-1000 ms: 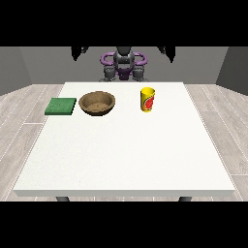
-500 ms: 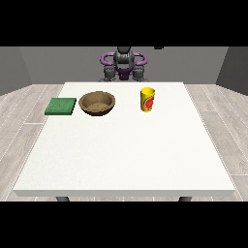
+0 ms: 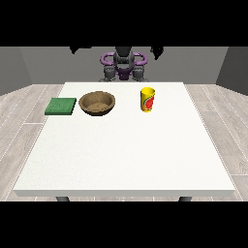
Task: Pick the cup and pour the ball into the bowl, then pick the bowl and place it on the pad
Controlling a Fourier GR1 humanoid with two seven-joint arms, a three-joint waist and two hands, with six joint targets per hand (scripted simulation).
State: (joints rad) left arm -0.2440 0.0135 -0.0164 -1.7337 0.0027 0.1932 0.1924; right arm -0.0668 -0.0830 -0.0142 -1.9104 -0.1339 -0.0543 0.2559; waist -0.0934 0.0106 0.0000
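A large white table (image 3: 126, 145) filled most of the front view, with the robot (image 3: 124, 65) small behind its far edge. 3 things stood in a row on the far part of the table. A yellow cup (image 3: 147, 99) with a red mark on its side stood upright towards the view's right, well apart from both hands. The ball named in the task could not be made out; the inside of the cup was hidden from this angle. A brown wooden bowl (image 3: 97, 103) sat near the middle of the row, to the left of the cup and apart from it, and nothing could be seen in it. A flat green pad (image 3: 61, 106) lay just beside the bowl on its left, a narrow strip of table between them.

Both arms were raised high above the table. The hand at the view's right (image 3: 157, 51) showed as a dark shape near the top of the scene, to the right of the robot's body. The hand at the view's left (image 3: 80, 48) was a dark shape at much the same height on the other side. Neither hand touched or held anything. Whether either hand was open or closed could not be told, as both were too small and partly cut off at the top.
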